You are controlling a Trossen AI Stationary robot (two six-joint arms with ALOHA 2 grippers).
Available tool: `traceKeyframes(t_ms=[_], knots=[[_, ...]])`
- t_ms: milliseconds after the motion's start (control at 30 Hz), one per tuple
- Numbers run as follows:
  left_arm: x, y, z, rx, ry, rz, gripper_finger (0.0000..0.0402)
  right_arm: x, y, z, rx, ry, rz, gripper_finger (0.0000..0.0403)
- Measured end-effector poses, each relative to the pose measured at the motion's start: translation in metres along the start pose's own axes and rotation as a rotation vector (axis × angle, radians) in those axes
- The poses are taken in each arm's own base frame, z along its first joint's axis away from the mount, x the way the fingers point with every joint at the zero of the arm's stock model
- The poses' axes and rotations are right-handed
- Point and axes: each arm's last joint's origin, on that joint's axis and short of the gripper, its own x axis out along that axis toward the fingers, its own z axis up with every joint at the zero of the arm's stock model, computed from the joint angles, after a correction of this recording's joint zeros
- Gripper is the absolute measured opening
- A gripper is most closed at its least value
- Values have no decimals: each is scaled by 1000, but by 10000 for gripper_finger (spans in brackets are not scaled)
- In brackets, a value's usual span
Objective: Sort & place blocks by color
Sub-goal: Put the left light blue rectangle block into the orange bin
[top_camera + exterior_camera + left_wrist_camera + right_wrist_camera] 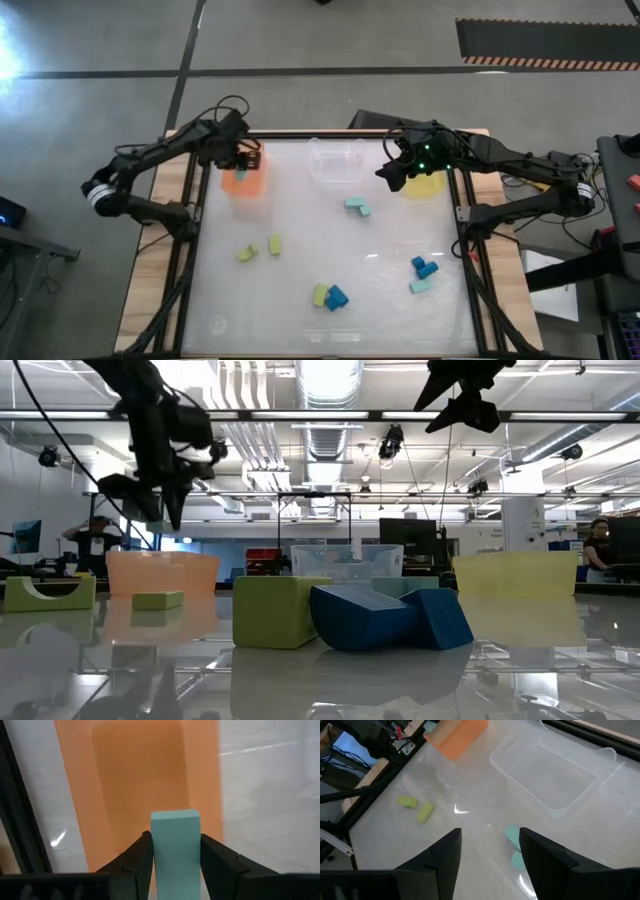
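My left gripper [175, 857] hangs above the orange tray [135, 780] at the table's far left [242, 183], shut on a pale teal block [175, 840]. My right gripper [490, 862] is open and raised near the yellow tray [428, 184] at the far right. It looks down on two pale teal blocks [512, 835] lying flat on the table [356, 207]. Two yellow-green blocks [260, 248] lie left of centre. A yellow-green block [320, 295] and a blue one [337, 298] touch near the front. Blue [424, 267] and teal [420, 286] blocks lie front right. My left gripper pinches the pale teal block between its two fingers [137, 860], which lie on the block's two opposite long sides [156, 850]. The fingers come from above, pointing down. The block is lifted clear above the orange tray, and its free end [175, 817] sticks out past the fingertips.
A clear tray [335, 160] sits at the far middle between the orange and yellow trays. Black frame rails [190, 250] run along the table's left and right sides. The white table centre [320, 235] is bare. People stand in the room beyond [95, 540].
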Motion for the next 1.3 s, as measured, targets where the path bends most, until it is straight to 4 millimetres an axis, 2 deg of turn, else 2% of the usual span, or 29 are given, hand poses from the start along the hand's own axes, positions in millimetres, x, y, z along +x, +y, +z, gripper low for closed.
traceKeyframes(t_ms=[267, 567, 767, 1300], knots=[[41, 5, 26, 27, 58, 52, 123, 0, 0, 0, 0, 1, 0, 189], [64, 6, 41, 34, 77, 98, 123, 0, 0, 0, 8, 1, -1, 189], [67, 6, 43, 37, 54, 143, 123, 0, 0, 0, 9, 0, -1, 189], [68, 6, 46, 32, 16, 127, 125, 0, 0, 0, 9, 1, -1, 189]])
